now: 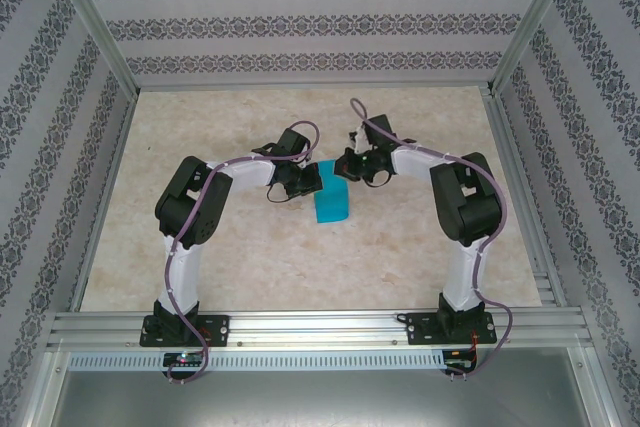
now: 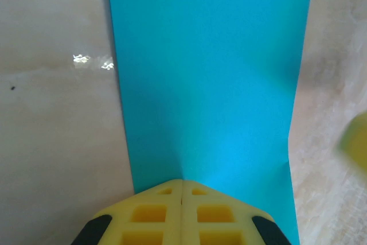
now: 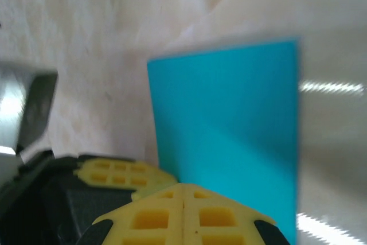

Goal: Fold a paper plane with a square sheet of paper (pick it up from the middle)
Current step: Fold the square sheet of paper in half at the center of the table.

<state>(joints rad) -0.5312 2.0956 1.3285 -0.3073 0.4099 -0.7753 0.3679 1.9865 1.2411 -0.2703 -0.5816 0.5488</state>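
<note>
Blue paper (image 1: 331,203) small from overhead — up close, left fingers (image 2: 149,215) press down on it, right fingers (image 3: 152,221) move above it

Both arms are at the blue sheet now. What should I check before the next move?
1. Left gripper shut and pressing on the square sheet of paper: ok.
2. Right gripper shut above it: ok.
3. Both pinch the same far edge, side by side: no.
4. Sheet lifted off the table: cannot tell.
5. No tear in the visible paper: ok.
</note>
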